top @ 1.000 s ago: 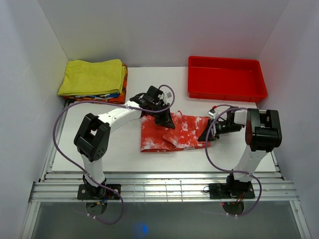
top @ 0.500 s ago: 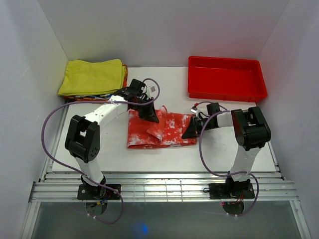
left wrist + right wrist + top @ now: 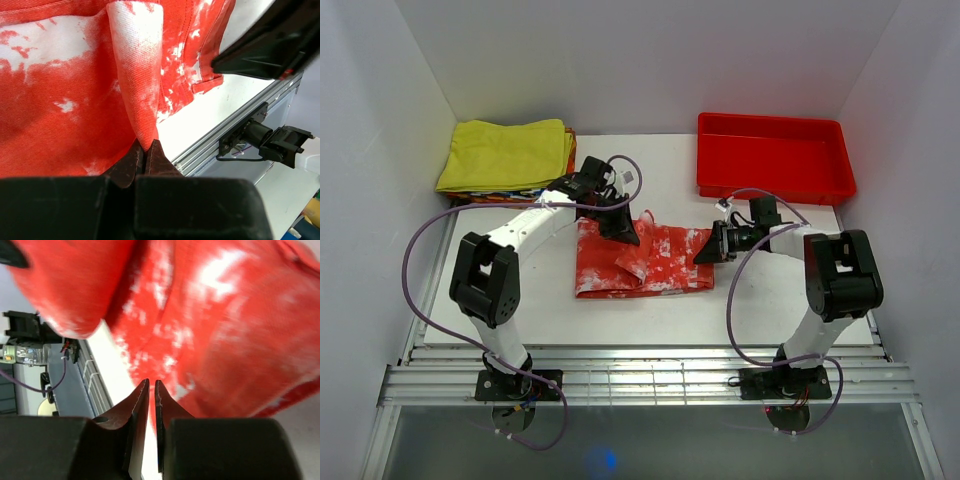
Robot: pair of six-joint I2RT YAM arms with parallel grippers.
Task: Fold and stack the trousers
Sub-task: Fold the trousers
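The red-orange trousers (image 3: 655, 268) with white blotches lie folded in a rough rectangle at the table's middle. My left gripper (image 3: 623, 232) is over their far left part. In the left wrist view it (image 3: 147, 145) is shut on a raised fold of the trousers (image 3: 137, 65). My right gripper (image 3: 704, 252) is at their right edge. In the right wrist view its jaws (image 3: 151, 383) stand together with only a hairline gap. The blurred trousers (image 3: 225, 315) lie just past the tips, and no cloth shows between them.
A plain yellow folded garment (image 3: 505, 152) lies on a pile at the far left corner. A red plastic tray (image 3: 772, 186) stands at the far right. White walls close in the left, back and right. A metal rail (image 3: 640, 375) runs along the near edge.
Over the second, both grippers moved left and the trousers slid left with them. Since half a second ago the trousers lie still, and the right gripper has shifted slightly up and right.
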